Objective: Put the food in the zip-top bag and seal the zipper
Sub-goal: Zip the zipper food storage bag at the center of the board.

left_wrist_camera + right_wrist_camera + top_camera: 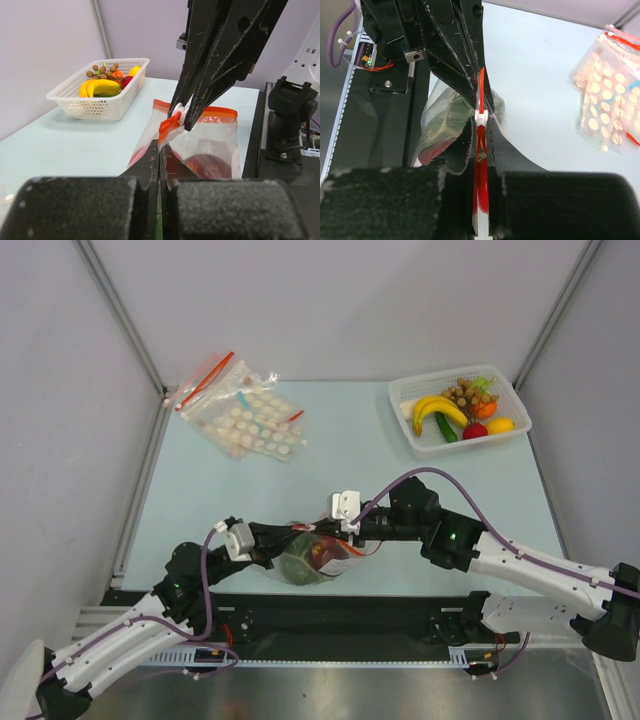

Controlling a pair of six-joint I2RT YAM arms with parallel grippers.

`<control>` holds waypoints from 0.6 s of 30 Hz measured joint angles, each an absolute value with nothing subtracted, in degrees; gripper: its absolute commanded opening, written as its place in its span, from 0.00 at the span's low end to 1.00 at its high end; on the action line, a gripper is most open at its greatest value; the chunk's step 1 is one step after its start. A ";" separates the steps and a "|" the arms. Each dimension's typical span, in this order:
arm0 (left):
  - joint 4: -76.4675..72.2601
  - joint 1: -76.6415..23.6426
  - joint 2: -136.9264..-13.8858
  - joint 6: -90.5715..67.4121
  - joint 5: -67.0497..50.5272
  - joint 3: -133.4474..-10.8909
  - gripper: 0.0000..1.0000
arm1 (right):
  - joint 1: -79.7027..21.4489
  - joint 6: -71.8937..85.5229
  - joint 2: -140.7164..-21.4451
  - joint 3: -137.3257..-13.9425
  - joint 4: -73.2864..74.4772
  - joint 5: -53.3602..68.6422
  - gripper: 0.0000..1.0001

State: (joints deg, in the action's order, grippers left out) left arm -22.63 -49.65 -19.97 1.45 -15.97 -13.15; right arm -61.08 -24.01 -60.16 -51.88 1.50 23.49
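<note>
showing a pale blue table (pixel 250 490) from above, two black and white robot arms reach in from the near edge and meet at near centre. between them they hold a small clear zip-top bag (pixel 318 562) upright, just above the near edge of the table.

the left gripper (pixel 295 538) comes in from the left, its fingers clenched on the left end of the bag's mouth. the right gripper (pixel 352 533) comes in from the right, its fingers pinched tight on the zipper (pixel 220 112), a thin red strip running along the top of the bag. its tips meet at a small white slider (pixel 481 117) that sits on that strip. in the right wrist view the two grippers face each other along the strip, close together, with the slider between them.

the food is inside the bag: a rough grey-green ball (pixel 442 127) lies towards the left and a shiny red round fruit (pixel 325 553) sits beside it on the right. whether more pieces are in there cannot be told through the crinkled plastic.

at the far right of the table stands a white basket (pixel 402 415) holding yellow bananas (pixel 438 410), a brown grape bunch and a few other bright toy pieces. at the far left lies a loose pile of clear bags with rows of pale discs (pixel 250 420), well apart from the arms.
</note>
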 measured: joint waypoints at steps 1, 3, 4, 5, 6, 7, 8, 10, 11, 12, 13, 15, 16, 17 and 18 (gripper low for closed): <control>-22.63 -49.65 -19.81 1.43 -15.55 -13.15 0.00 | -60.90 -23.97 -60.20 -51.88 1.52 23.33 0.00; -22.55 -49.65 -19.29 1.34 -14.46 -13.10 0.00 | -60.60 -23.88 -60.23 -51.88 1.52 23.16 0.00; -22.37 -49.67 -18.63 1.28 -13.67 -12.97 0.00 | -60.45 -23.77 -60.25 -51.88 1.50 23.09 0.00; -22.04 -49.67 -17.56 1.17 -12.86 -12.78 0.00 | -60.36 -23.64 -60.25 -51.88 1.43 23.05 0.00; -21.67 -49.71 -16.27 0.99 -11.97 -12.49 0.00 | -60.23 -23.55 -60.36 -51.88 1.37 22.98 0.00; -21.34 -49.76 -14.81 0.93 -11.03 -12.19 0.00 | -60.12 -23.49 -60.45 -51.90 1.30 22.96 0.00; -21.02 -49.76 -13.82 0.91 -10.33 -11.92 0.00 | -60.05 -23.35 -60.55 -51.90 1.26 22.96 0.00; -19.92 -49.76 -11.55 0.86 -8.38 -11.55 0.00 | -59.79 -23.09 -60.75 -51.94 1.19 22.96 0.00; -19.46 -49.76 -10.37 0.84 -7.22 -11.44 0.00 | -59.72 -22.94 -60.93 -52.05 1.17 22.96 0.00; -19.03 -49.76 -9.56 0.82 -6.26 -11.38 0.00 | -59.70 -22.83 -61.10 -52.16 1.17 22.94 0.00; -18.55 -49.76 -8.51 0.73 -5.17 -11.25 0.00 | -59.64 -22.72 -61.30 -52.25 1.15 22.90 0.00; -17.08 -49.82 -5.96 0.30 -2.74 -11.00 0.01 | -59.42 -22.55 -61.56 -52.31 1.19 22.55 0.00; -16.21 -49.87 -4.58 -0.05 -1.45 -10.81 0.00 | -59.29 -22.48 -61.63 -52.34 1.19 22.28 0.00; -15.73 -49.89 -3.09 -0.30 -0.23 -10.46 0.00 | -59.13 -22.46 -61.67 -52.34 1.19 22.09 0.00; -15.44 -49.91 -1.98 -0.62 1.02 -10.11 0.00 | -58.96 -22.39 -61.69 -52.36 1.19 21.89 0.00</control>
State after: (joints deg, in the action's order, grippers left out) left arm -15.44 -49.91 -1.98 -0.62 1.02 -10.11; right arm -58.96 -22.39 -61.69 -52.36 1.19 21.89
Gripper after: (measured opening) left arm 0.005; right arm 0.050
